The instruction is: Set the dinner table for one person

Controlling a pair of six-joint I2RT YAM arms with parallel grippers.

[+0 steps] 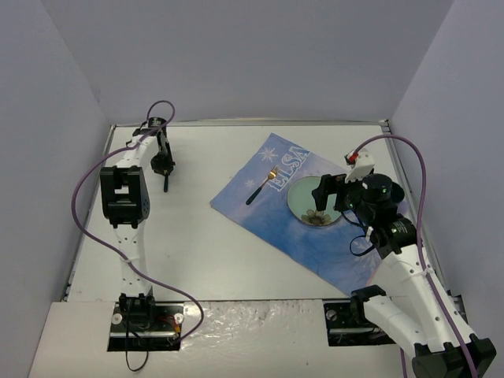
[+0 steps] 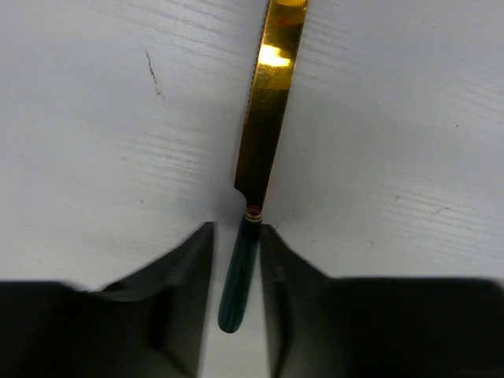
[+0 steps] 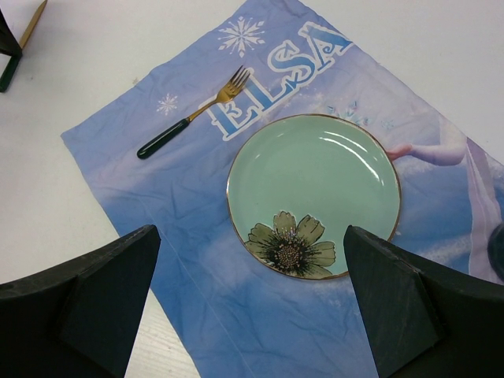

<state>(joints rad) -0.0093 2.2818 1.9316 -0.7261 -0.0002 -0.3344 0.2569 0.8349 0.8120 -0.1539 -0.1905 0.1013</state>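
Observation:
The white dinner table [image 1: 197, 244] carries a blue Elsa placemat [image 1: 268, 224] set at an angle. On it lie a green flower plate [image 1: 302, 191] and a gold fork [image 1: 260, 189] with a dark green handle. A gold knife [image 2: 268, 110] with a dark green handle lies on the bare table at the far left. My left gripper [image 2: 236, 234] straddles its handle, slightly open, with a gap on the left side. My right gripper [image 3: 252, 315] is wide open and empty, above the plate [image 3: 315, 181]. The fork [image 3: 193, 114] lies left of the plate.
Grey walls close in the table on three sides. A dark round thing [image 3: 498, 248] shows at the right edge of the right wrist view, on the placemat. The knife tip [image 3: 33, 20] and a left finger [image 3: 6, 39] show at that view's top left.

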